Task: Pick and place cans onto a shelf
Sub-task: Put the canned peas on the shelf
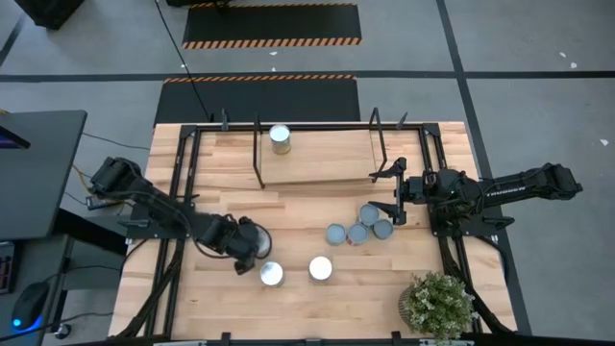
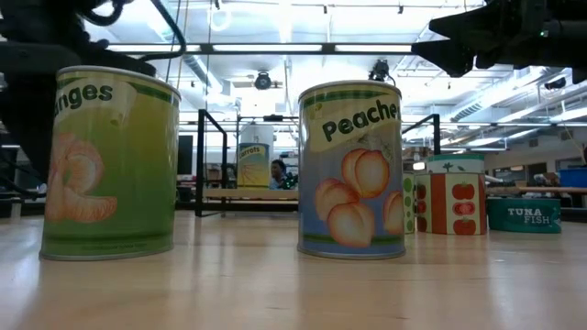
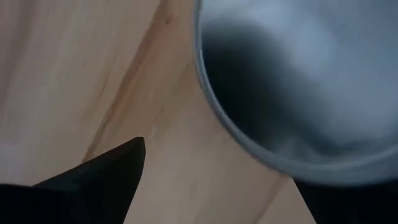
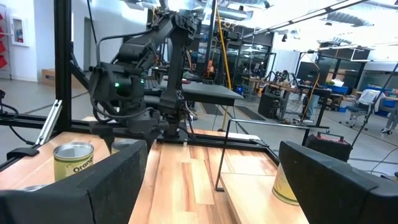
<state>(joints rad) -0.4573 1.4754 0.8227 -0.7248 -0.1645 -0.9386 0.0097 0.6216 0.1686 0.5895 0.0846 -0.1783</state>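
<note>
Cans (image 1: 321, 268) all stand upright, axes vertical.

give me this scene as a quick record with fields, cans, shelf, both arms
cans on shelf: one can
cans on table: oranges can, peaches can, cluster of four
shelf: at table's far edge
left gripper: open, over a can beside the oranges can
right gripper: open, empty, near the cluster
other: potted plant

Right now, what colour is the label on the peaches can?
Blue-grey with orange peaches and a green-striped top band, best seen in the low view.
</note>
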